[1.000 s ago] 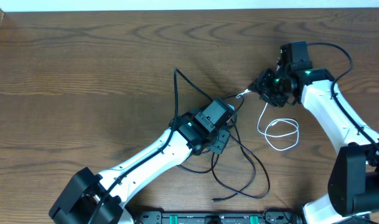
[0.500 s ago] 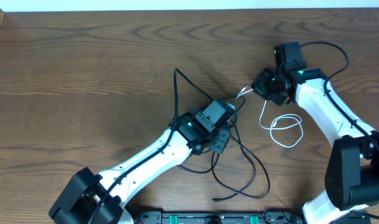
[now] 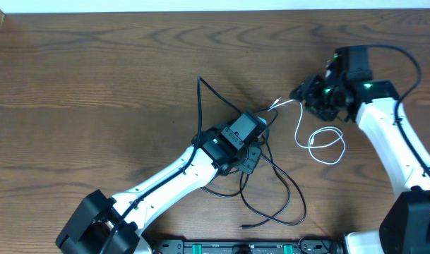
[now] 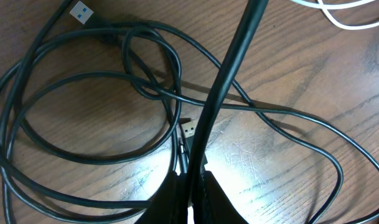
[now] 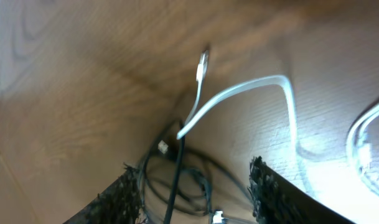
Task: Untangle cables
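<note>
Black cables (image 3: 289, 185) lie in loose overlapping loops at the table's middle, also seen in the left wrist view as black cables (image 4: 96, 160) with a blue-tipped plug (image 4: 82, 11). My left gripper (image 3: 263, 125) is shut on one black strand (image 4: 223, 74), which rises steeply from the left gripper (image 4: 190, 199). The white cable (image 3: 326, 144) loops on the right, its plug end (image 3: 275, 106) pointing left. My right gripper (image 3: 301, 94) hovers open just right of that end. In the right wrist view the white cable (image 5: 239, 90) lies beyond the right gripper (image 5: 193, 168), nothing between the fingers.
One black cable end sticks up and back toward the far side (image 3: 199, 81). A small loose plug (image 4: 189, 129) rests inside the black loops. A rail with green fittings (image 3: 250, 248) runs along the near edge. The thick black arm wire (image 3: 405, 56) arcs over the right arm.
My right gripper has opened, let go of the white cable's end and drawn back to the right. The white cable still rises partly off the table. The left arm has not moved.
</note>
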